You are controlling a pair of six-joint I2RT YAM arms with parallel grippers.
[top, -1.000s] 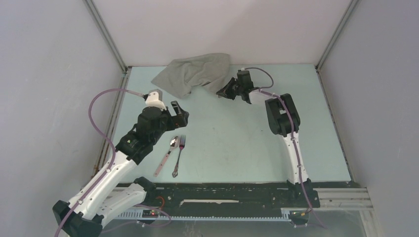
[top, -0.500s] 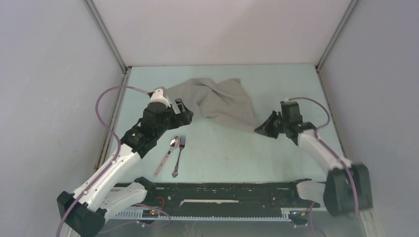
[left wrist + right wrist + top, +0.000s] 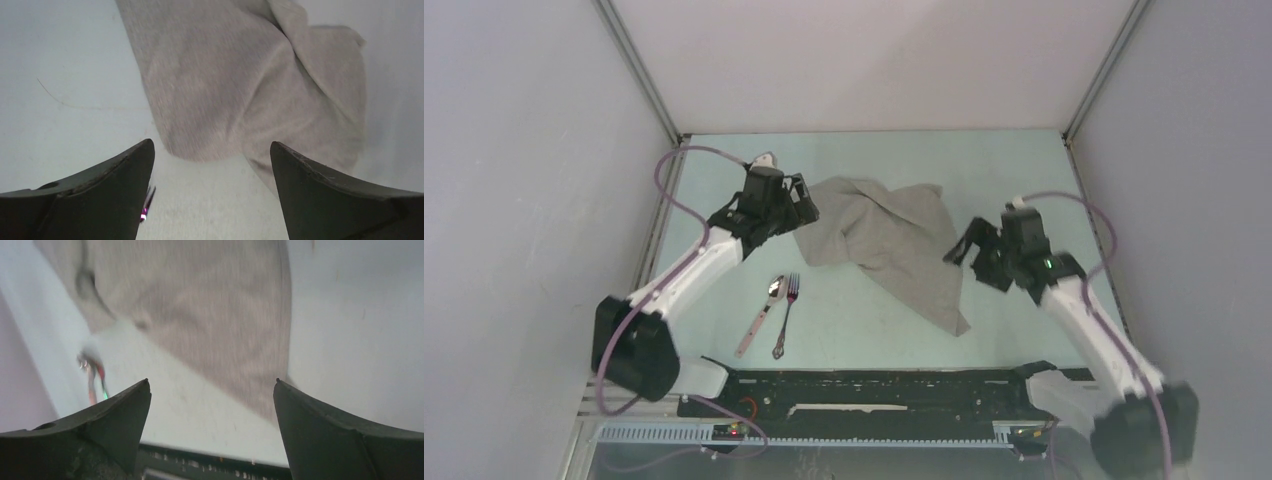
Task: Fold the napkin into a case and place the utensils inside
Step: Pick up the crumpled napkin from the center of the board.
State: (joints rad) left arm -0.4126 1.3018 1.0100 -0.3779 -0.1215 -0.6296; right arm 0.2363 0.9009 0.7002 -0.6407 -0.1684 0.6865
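The grey napkin [image 3: 884,235] lies rumpled and partly spread across the middle of the table, one corner trailing toward the front right. It fills the top of the left wrist view [image 3: 240,85] and of the right wrist view [image 3: 200,305]. My left gripper [image 3: 800,206] hovers at the napkin's left edge, open [image 3: 211,145] with nothing between its fingers. Just right of the napkin, my right gripper [image 3: 967,255] also stands open [image 3: 211,382] and holds nothing. The pink-handled spoon [image 3: 762,310] and the metal fork [image 3: 785,315] lie side by side near the front left.
Grey walls close in the pale green table [image 3: 1024,160] at the back and on both sides. A black rail [image 3: 874,395] runs along the near edge, also in the right wrist view [image 3: 200,462].
My right gripper pulled the napkin from the back corner toward the front right, then opened and let it go. My left arm moved lower at the napkin's left edge.
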